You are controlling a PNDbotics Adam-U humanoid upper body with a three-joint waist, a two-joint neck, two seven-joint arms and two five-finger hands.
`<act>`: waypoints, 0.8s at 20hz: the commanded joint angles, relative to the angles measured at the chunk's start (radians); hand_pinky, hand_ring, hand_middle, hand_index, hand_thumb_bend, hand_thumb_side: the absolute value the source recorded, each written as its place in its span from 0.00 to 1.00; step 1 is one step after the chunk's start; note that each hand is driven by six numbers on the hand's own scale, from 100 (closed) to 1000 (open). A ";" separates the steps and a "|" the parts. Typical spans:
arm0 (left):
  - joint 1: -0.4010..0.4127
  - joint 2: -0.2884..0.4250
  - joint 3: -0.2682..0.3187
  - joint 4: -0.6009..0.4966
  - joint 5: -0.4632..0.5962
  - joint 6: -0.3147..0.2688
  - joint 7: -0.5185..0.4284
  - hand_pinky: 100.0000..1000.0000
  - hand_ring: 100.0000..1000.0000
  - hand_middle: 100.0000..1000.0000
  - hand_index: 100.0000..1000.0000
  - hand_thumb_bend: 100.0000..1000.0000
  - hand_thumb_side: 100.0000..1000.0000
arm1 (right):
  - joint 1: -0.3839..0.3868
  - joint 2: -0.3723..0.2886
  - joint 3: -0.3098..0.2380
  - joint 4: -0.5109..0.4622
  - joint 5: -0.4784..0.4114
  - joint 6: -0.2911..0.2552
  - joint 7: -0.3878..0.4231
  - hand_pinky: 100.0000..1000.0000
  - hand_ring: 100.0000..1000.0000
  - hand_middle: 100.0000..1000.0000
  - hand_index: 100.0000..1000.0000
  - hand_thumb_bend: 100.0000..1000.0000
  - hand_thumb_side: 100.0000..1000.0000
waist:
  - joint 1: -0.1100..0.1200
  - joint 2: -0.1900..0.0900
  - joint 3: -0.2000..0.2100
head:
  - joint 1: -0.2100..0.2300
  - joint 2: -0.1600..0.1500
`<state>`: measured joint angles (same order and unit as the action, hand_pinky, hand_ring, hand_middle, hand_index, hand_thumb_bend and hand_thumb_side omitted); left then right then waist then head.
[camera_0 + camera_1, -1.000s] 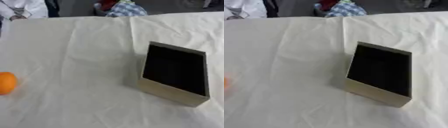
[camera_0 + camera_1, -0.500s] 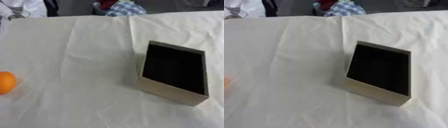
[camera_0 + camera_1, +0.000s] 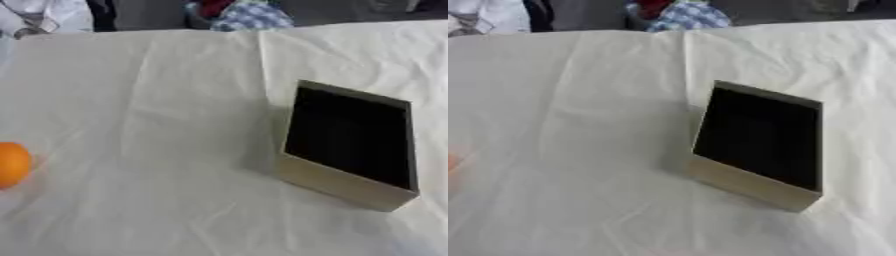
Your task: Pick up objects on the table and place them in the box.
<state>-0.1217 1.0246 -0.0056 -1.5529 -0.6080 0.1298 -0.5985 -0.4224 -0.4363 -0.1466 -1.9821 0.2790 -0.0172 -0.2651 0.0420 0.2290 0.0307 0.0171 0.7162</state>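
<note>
- We are looking down at one tan cardboard box with a dark inside point(image 3: 350, 150), sitting on the right part of the table.
- The box is lying open at the top, turned a little askew, and its inside is looking black. We are not seeing anything in it, though the dark is making it hard to tell.
- We are seeing one round orange fruit point(image 3: 12, 164) resting at the far left edge of the table, well apart from the box. Part of it is getting cut off by the edge of the left eye view.
- Both things are sitting on a wrinkled white cloth covering the table point(image 3: 166, 100).
- We are not finding any words or labels that we can read on the box or the fruit.
- We are not seeing our left hand or our right hand in either view, so we cannot tell if they are open or closed.
- Some blue and white checked fabric point(image 3: 249, 15) is showing past the far edge of the table.
</note>
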 commanded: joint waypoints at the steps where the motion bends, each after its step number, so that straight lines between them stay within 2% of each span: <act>1: -0.020 0.019 0.001 0.012 0.009 -0.003 0.023 0.80 0.87 0.87 0.89 0.41 0.00 | -0.012 -0.012 -0.001 -0.018 -0.002 -0.001 0.000 0.55 0.64 0.51 0.76 0.00 0.77 | 0.000 -0.011 -0.001 | 0.006 -0.001; 6: -0.048 -0.001 -0.012 0.034 0.011 -0.006 0.059 0.79 0.87 0.87 0.89 0.43 0.00 | -0.012 -0.009 0.001 -0.018 -0.005 -0.001 0.002 0.55 0.64 0.51 0.76 0.00 0.77 | 0.000 -0.008 -0.006 | 0.009 -0.005; 12: -0.072 -0.018 -0.031 0.050 0.038 -0.026 0.050 0.73 0.84 0.83 0.85 0.34 0.00 | -0.013 -0.007 0.003 -0.018 -0.008 -0.001 0.004 0.55 0.64 0.51 0.76 0.00 0.77 | 0.001 -0.004 -0.012 | 0.011 -0.006; 16: -0.084 -0.027 -0.036 0.053 0.054 -0.046 0.072 0.70 0.81 0.80 0.83 0.32 0.00 | -0.012 -0.006 0.004 -0.018 -0.011 -0.001 0.004 0.55 0.64 0.51 0.76 0.00 0.78 | 0.003 -0.002 -0.014 | 0.013 -0.006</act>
<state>-0.1947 0.9727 -0.0473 -1.4979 -0.5617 0.0923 -0.5317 -0.4225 -0.4276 -0.1407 -1.9821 0.2704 -0.0174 -0.2637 0.0431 0.2397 0.0181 0.0255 0.7157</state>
